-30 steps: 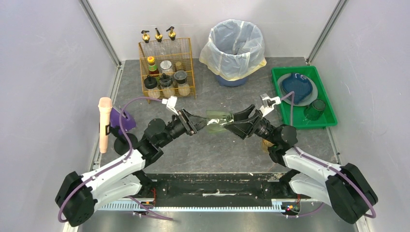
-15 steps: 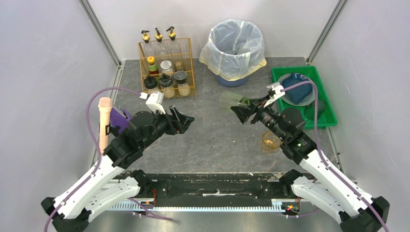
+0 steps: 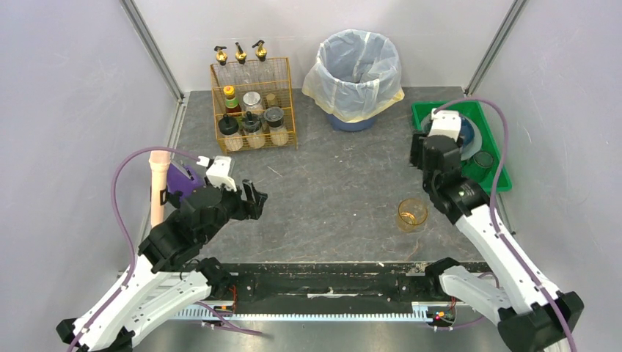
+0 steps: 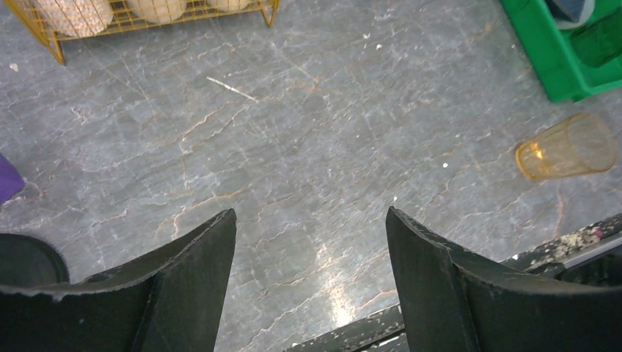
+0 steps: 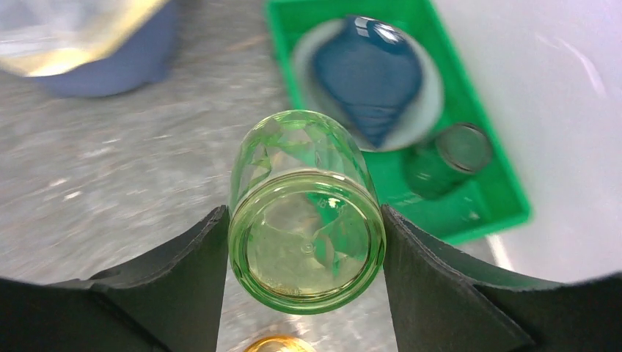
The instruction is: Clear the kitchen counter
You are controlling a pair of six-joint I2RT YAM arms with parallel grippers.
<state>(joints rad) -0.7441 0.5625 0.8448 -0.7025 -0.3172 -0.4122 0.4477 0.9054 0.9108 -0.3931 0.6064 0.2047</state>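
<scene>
Kitchen counter [image 3: 330, 198], right edge: our right gripper [image 5: 302, 214] clamps the green glass [image 5: 306, 242], likely bound for the green tray [image 5: 499, 198]; left gripper [image 4: 308, 216] gapes empty.

Top view: right wrist covers the right fingers [image 5: 455, 293] and the glass [image 5: 306, 220]. Jar labels in rack [image 3: 249, 77] too small to read. Right wrist view: bin [image 5: 95, 44], tray [image 5: 469, 205] and desk [image 5: 110, 183] blurred; bin cut by top edge, amber cup [image 5: 279, 343] by bottom edge. Left wrist view: rack and tray cut by top edge, purple thing [image 4: 6, 180] by left edge.
</scene>
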